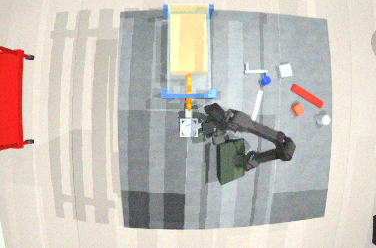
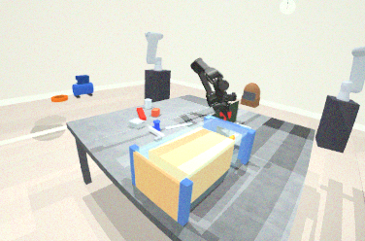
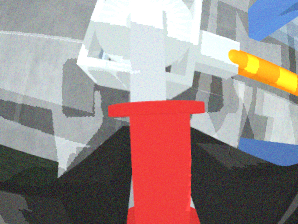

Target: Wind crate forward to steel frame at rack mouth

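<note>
Beside the winch (image 1: pixel 189 127) on the desk (image 1: pixel 150 176), end effector (image 1: pixel 206 125) is clenched on red-gripped handle (image 3: pixel 158 163); fingers hidden in top view. Handle's grey shaft runs onto winch top, key end not visible. Crate (image 1: pixel 188 41) sits w/in guard cubby (image 1: pixel 189 93), orange strap (image 1: pixel 189 91) partly covered.

Bench top (image 1: pixel 150 176): grey, in lighter and darker grey blocks and stripes. Crate (image 1: pixel 188 41): pale tan-yellow. Cubby corner posts (image 2: pixel 185 199): blue; panels pale, see-through bluish. Strap (image 1: pixel 189 97): orange with lighter yellow bands. Winch (image 1: pixel 189 127): white. Handle (image 3: pixel 157 169): red grip on a white-grey shank. Arm (image 1: pixel 260 133): black, on a dark green base (image 1: pixel 226 173). Loose tools: white bar (image 1: pixel 257 105), blue knob (image 1: pixel 265 80), white block (image 1: pixel 285 70), red bar (image 1: pixel 306 95), orange-red block (image 1: pixel 297 109), pale grey cylinder (image 1: pixel 323 118). Cart (image 1: pixel 10 98): red. Floor (image 1: pixel 60 11): beige, streaked pale.
</note>
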You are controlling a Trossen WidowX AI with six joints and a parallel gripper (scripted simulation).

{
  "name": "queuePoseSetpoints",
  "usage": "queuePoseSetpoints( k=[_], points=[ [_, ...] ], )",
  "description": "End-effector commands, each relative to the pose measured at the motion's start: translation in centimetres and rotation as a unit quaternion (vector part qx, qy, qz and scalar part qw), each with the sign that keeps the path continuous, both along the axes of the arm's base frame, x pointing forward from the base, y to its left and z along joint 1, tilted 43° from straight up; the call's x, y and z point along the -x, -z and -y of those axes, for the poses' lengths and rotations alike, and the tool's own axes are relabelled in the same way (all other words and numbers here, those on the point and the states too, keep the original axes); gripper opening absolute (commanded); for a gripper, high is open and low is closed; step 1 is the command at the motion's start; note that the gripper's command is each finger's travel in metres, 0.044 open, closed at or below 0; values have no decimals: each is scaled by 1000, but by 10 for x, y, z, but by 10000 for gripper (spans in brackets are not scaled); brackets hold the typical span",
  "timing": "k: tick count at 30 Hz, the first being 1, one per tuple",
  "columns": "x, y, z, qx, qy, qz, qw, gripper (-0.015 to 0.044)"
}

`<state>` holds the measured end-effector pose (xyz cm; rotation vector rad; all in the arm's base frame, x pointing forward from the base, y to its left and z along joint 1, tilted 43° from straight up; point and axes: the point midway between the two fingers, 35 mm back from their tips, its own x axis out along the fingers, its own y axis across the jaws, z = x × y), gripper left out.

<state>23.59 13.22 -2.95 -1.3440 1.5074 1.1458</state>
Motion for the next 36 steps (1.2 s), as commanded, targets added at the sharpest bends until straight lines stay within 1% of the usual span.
queuePoseSetpoints(
  k=[1, 36],
  points=[
    [-8, 3, 2, 3, 0, 2, 1000, 0],
    [-50, 16, -6, 3, 0, 3, 1000, 0]
  ],
)
